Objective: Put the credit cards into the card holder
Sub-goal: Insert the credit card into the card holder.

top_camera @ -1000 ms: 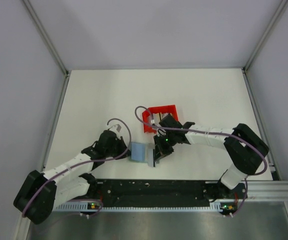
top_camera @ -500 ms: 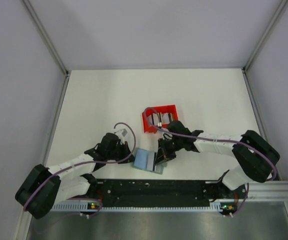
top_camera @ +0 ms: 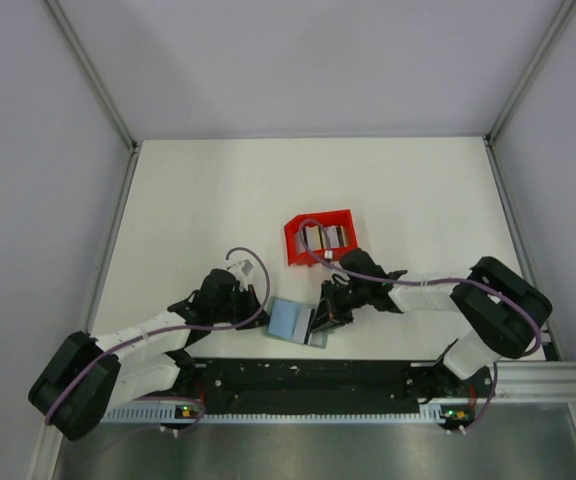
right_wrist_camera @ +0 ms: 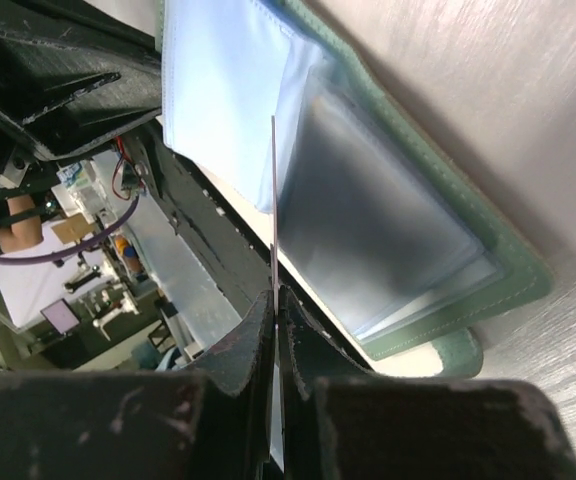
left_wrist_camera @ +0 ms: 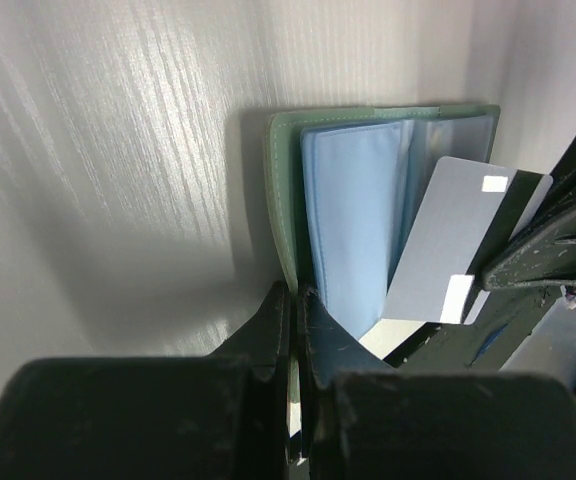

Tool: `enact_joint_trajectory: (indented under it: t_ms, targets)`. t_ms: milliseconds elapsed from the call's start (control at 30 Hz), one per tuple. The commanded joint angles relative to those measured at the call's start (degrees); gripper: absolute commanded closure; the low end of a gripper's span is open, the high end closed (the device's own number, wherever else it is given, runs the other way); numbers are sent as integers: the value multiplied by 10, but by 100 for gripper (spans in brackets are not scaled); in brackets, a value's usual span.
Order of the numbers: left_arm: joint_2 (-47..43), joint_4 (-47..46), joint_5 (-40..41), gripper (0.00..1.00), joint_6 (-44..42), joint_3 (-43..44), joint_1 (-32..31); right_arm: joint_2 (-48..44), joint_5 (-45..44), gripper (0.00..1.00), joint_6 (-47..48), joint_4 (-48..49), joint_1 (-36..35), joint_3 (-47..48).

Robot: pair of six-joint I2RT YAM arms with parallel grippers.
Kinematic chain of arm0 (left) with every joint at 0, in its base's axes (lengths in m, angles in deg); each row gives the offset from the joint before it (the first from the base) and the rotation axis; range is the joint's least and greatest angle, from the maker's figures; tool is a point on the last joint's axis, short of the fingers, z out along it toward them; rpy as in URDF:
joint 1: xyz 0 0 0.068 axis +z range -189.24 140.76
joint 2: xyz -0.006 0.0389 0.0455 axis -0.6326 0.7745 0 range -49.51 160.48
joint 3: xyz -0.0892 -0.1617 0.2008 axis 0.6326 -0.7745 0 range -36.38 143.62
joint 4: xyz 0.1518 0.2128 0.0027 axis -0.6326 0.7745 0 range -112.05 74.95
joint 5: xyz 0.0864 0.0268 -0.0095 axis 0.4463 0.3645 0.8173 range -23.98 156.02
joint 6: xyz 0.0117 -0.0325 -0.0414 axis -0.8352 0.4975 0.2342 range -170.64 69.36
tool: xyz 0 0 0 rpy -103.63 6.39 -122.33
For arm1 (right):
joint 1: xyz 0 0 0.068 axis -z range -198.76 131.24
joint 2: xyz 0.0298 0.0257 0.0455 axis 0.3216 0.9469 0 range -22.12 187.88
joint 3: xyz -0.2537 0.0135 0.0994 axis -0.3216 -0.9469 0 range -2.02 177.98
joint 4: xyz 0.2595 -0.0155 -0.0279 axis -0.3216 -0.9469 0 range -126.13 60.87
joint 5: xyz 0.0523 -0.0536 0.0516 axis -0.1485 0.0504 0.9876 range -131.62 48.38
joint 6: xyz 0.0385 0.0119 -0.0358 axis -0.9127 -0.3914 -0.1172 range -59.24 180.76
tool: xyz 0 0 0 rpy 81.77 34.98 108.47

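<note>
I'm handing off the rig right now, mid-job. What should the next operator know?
Left gripper: jaws shut on one edge of the card holder, which lies open.
Right gripper: jaws shut on a whitish card, its end over the holder's right page, apparently not seated in a pocket.
More cards lie in the red bin.
Done: holder opened, one card picked.
Left: slide this card in, then fetch the rest.

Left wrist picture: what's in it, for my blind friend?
An open card holder, green outside, blue inside, lies on a white table. The left gripper pinches its near edge; a whitish card pokes in from the right.
</note>
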Motion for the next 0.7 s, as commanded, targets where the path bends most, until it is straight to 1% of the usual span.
enact_joint_trajectory:
  t_ms: [0, 167, 500, 667]
  targets:
    - [0, -27, -15, 100, -15, -3, -2, 30, 6, 100, -11, 68, 12, 3]
    - [5, -25, -17, 100, -24, 2, -3, 71, 28, 100, 9, 66, 28, 29]
    - [5, -28, -22, 100, -27, 3, -2, 117, 18, 100, 36, 37, 38, 55]
    - [2, -21, -17, 100, -26, 7, -3, 108, 9, 100, 45, 7, 38, 50]
